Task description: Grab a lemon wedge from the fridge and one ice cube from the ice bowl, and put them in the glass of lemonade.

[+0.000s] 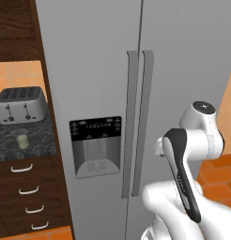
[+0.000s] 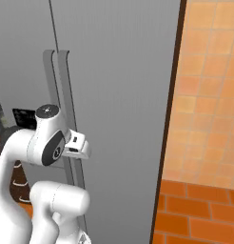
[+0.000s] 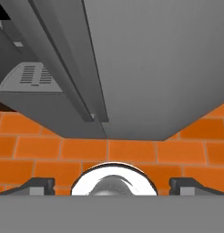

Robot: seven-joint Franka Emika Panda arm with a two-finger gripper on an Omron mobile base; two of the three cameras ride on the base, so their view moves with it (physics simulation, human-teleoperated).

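Grey steel side-by-side fridge (image 1: 103, 70) stands shut before me, my gripper (image 3: 112, 184) spread wide, empty, aimed downward. Misjudging the long vertical handles (image 1: 138, 126), I could grab both and jam.

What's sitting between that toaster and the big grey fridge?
In the left base view, bare dark counter and a strip of wooden panel separate the toaster from the fridge; the glass of lemonade stands in front.

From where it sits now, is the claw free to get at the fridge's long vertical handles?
Probably yes: the tall grey steel fridge stands shut, its long vertical handles unobstructed before the open claw.
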